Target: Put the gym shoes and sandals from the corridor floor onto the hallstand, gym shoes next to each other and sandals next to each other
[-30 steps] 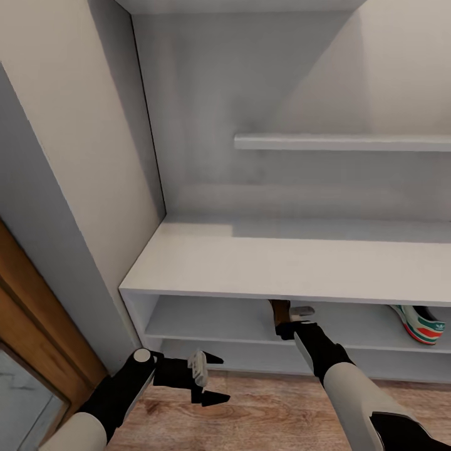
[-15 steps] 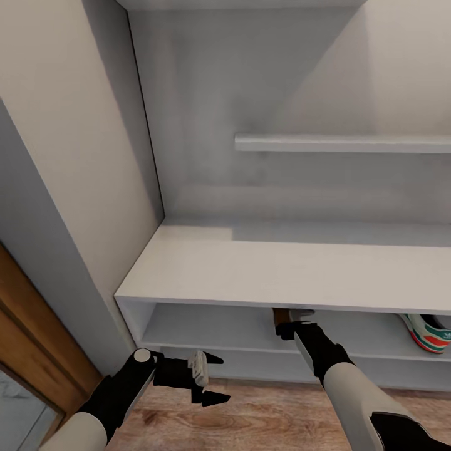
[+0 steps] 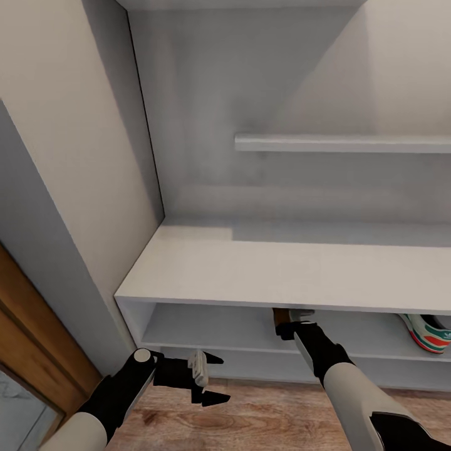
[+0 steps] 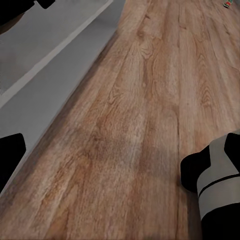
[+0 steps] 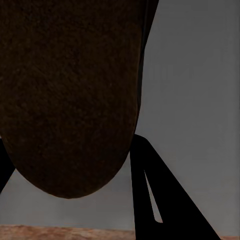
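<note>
White hallstand (image 3: pixel 282 266) bench is spanning the head view; my right gripper (image 3: pixel 291 324) is reaching into the upper low opening, clamped on a dark reddish-brown strap sandal (image 3: pixel 280 316). One white, green-striped gym shoe (image 3: pixel 429 331) is sitting on that shelf, well apart. My left gripper (image 3: pixel 207 377) is hanging spread and empty. Left wrist view: wood-plank corridor floor (image 4: pixel 145 125). Right wrist view: the sandal's sole (image 5: pixel 70 95) is looming large; it is probably light and stiff, so I am judging a sole-edge grip safest.

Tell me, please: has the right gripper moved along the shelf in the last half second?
No. In the head view the right gripper, holding a sandal, sits at the same spot under the bench top of the hallstand, with the gym shoe equally far away.
</note>
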